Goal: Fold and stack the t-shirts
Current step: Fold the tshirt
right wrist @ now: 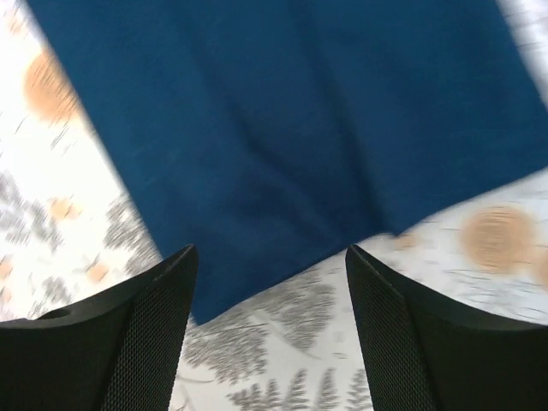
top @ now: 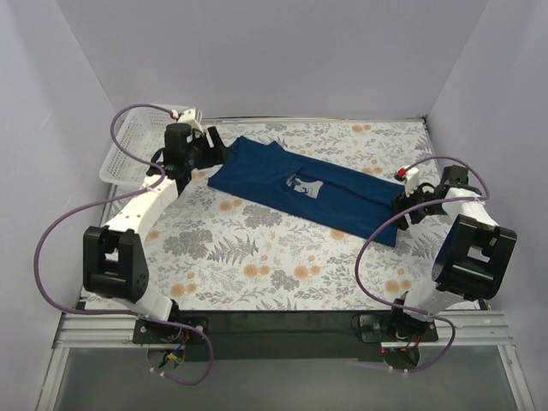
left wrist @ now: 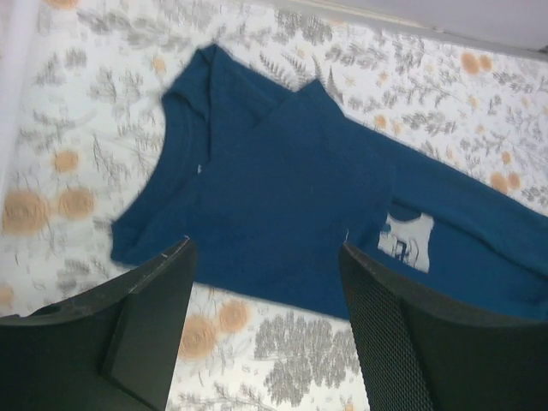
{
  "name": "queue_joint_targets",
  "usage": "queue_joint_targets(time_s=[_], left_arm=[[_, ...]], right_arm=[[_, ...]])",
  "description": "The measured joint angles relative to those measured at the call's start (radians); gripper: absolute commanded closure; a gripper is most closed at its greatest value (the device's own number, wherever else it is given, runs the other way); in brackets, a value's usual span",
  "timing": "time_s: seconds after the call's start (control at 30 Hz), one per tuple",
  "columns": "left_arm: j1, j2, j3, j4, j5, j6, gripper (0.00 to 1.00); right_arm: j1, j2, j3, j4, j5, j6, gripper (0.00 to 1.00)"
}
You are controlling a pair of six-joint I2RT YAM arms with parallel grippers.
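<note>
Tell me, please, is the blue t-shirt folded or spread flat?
Partly folded: the t-shirt lies as a long narrow strip, with a flap turned in over its body.

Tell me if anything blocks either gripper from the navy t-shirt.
Nothing visible does. The left gripper hangs open at the collar end of the t-shirt, the right gripper open over its hem. The white mesh basket stands aside at far left.

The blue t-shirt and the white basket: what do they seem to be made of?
The t-shirt looks like soft matte knit fabric, probably cotton: it lies limp with gentle creases. The basket appears to be white plastic, judging by its stiff open mesh walls.
</note>
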Motion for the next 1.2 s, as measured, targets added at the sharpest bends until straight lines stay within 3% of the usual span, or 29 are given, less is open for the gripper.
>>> queue_joint_targets(time_s=[0.17,0.3,0.7,1.07,1.13,1.2], left_arm=[[0.000,-0.174,-0.326,0.038,0.010,-0.020,0.37],[0.000,-0.176,-0.417,0.025,-0.001,-0.025,0.36],[0.037,0.093,-0.278,0.036,-0.042,-0.153,0.39],[0.038,0.229,-0.150,0.020,-0.099,-0.196,0.44],[0.038,0.248,-0.136,0.019,-0.107,-0.198,0.49],[0.038,0.264,-0.129,0.014,-0.112,-0.205,0.71]], right_arm=[[0.083,-0.050,-0.106,-0.157,0.023,-0.206,0.42],[0.219,-0.092,-0.116,-0.161,0.076,-0.229,0.47],[0.381,-0.071,-0.159,-0.034,0.224,-0.160,0.51],[0.394,-0.045,-0.197,0.013,0.255,-0.138,0.84],[0.394,-0.050,-0.203,0.019,0.254,-0.135,0.87],[0.394,-0.062,-0.206,0.019,0.253,-0.134,0.90]])
